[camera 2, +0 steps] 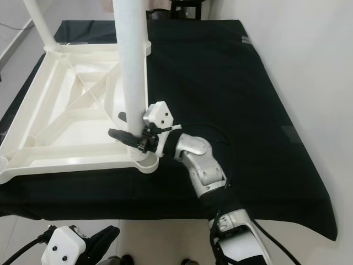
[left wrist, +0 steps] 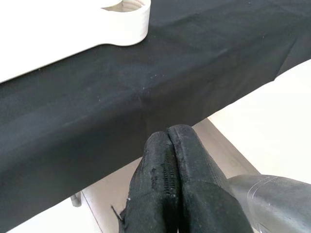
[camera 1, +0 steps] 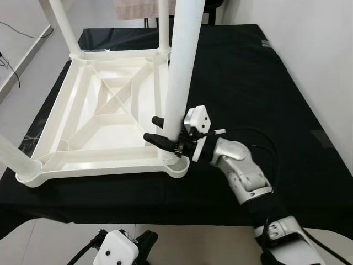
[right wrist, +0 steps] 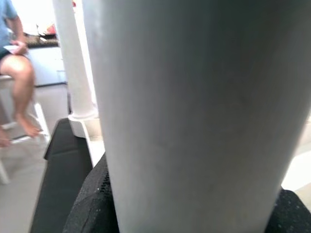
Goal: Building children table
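The black-draped tabletop [camera 1: 265, 83] carries the white children's table top [camera 1: 105, 105], lying upside down. Four white legs stand at its corner sockets, so assembly looks nearly done; what is left, I judge, is seating the near-right leg [camera 1: 182, 66] firmly and turning the table over. The right tool [camera 1: 164, 130] is clasped around that leg just above its socket. The left tool [left wrist: 167, 160] hangs clenched, empty, just past the tabletop edge.
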`<state>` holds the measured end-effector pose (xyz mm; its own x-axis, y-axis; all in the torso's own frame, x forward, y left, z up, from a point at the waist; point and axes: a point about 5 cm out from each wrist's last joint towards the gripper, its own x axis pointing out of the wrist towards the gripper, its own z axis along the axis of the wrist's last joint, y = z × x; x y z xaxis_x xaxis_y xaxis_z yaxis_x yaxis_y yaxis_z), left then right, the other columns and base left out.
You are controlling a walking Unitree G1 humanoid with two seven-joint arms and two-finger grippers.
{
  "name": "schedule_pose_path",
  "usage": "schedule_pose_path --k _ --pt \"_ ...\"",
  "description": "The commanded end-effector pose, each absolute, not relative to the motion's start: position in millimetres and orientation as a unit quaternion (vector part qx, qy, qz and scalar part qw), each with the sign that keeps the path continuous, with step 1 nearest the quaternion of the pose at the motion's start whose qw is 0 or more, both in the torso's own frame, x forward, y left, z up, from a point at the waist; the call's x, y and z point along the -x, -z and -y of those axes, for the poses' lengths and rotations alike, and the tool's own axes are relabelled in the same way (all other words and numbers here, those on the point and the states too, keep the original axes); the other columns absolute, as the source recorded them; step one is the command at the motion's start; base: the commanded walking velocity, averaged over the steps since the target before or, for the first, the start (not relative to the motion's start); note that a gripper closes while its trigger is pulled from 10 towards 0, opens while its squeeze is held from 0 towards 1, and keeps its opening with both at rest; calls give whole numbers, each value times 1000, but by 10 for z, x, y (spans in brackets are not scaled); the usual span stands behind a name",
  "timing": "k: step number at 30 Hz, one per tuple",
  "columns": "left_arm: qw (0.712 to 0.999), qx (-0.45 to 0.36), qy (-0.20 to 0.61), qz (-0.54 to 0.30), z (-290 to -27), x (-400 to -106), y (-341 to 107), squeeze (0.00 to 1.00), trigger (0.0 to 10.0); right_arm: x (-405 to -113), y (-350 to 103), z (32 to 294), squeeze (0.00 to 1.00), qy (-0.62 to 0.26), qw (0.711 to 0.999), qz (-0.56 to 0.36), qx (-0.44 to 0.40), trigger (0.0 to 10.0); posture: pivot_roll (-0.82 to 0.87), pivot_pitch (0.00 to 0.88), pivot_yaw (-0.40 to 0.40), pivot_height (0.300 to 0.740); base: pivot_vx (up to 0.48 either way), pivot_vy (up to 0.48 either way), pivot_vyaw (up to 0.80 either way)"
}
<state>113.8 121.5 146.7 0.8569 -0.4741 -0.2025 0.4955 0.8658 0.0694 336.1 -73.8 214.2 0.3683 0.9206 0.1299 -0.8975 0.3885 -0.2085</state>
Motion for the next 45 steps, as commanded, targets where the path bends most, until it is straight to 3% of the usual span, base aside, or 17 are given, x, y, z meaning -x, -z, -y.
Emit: schedule_pose_path --k 1,12,17,18,20,24,31,34,38,45 --pt "961 -53 253 -98 -1205 -1104 -1473 0 10000 -3357 -1878 854 0 -560 827 43 28 10000 155 275 -27 740 0 0 0" --pt "960 -48 257 -101 -1200 -1083 -1504 0 10000 -3269 -1781 874 0 -599 800 34 18 10000 162 292 -18 740 0 0 0" --pt "960 -49 257 -103 -1209 -1066 -1528 0 10000 -3263 -1725 811 0 -602 796 37 59 10000 170 302 -15 740 0 0 0" --pt "959 -49 257 -104 -1214 -1056 -1542 0 10000 -3241 -1711 782 0 -612 782 42 108 10000 172 306 -13 740 0 0 0" --pt "959 -49 257 -104 -1215 -1054 -1546 0 10000 -3230 -1709 774 0 -617 776 44 124 10000 172 306 -13 740 0 0 0" --pt "959 -49 257 -106 -1224 -1041 -1564 0 10000 -3134 -1706 711 0 -663 715 43 217 10000 175 316 -12 740 0 0 0" --pt "959 -51 258 -106 -1217 -1048 -1571 0 10000 -3175 -1822 690 0 -695 682 36 225 10000 173 314 -15 740 0 0 0" --pt "959 -51 258 -106 -1216 -1052 -1570 0 10000 -3208 -1863 688 0 -693 689 37 210 10000 171 314 -18 740 0 0 0" --pt "959 -50 257 -106 -1211 -1058 -1570 0 10000 -3300 -1957 679 0 -678 723 28 129 10000 169 313 -21 740 0 0 0" --pt "960 -49 257 -105 -1201 -1059 -1574 0 10000 -3316 -1759 695 0 -643 758 -11 109 10000 166 316 -23 740 0 0 0"
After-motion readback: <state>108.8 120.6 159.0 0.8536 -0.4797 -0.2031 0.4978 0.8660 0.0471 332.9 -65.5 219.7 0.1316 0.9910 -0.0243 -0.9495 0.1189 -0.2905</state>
